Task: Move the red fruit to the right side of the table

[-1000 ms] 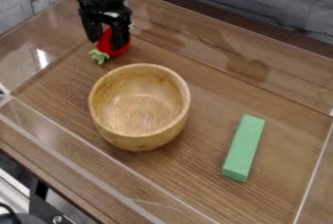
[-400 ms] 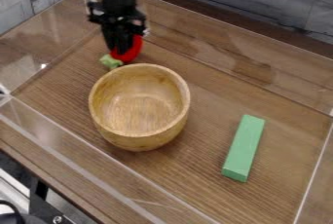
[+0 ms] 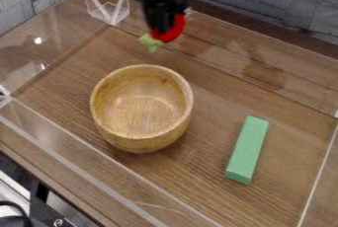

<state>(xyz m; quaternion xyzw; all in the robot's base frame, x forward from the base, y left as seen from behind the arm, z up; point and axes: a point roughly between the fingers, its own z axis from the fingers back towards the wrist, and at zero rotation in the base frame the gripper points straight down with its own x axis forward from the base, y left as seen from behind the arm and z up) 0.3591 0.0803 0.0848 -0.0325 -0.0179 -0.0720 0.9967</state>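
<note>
The red fruit (image 3: 168, 29), a small red toy with a green leafy end (image 3: 152, 41), hangs above the table (image 3: 264, 83) behind the wooden bowl. My gripper (image 3: 164, 24) comes down from the top of the view and is shut on the red fruit. The black fingers cover the fruit's upper part; its lower red tip and green leaves stick out below and to the left. The fruit is lifted off the wood.
A round wooden bowl (image 3: 141, 106) sits left of centre. A green rectangular block (image 3: 247, 149) lies at the front right. Low clear acrylic walls (image 3: 40, 122) border the tabletop. A pale grey wall stands behind.
The gripper closed on the red fruit at the back left, lifted it off the table and carried it to the right, now behind the bowl.
</note>
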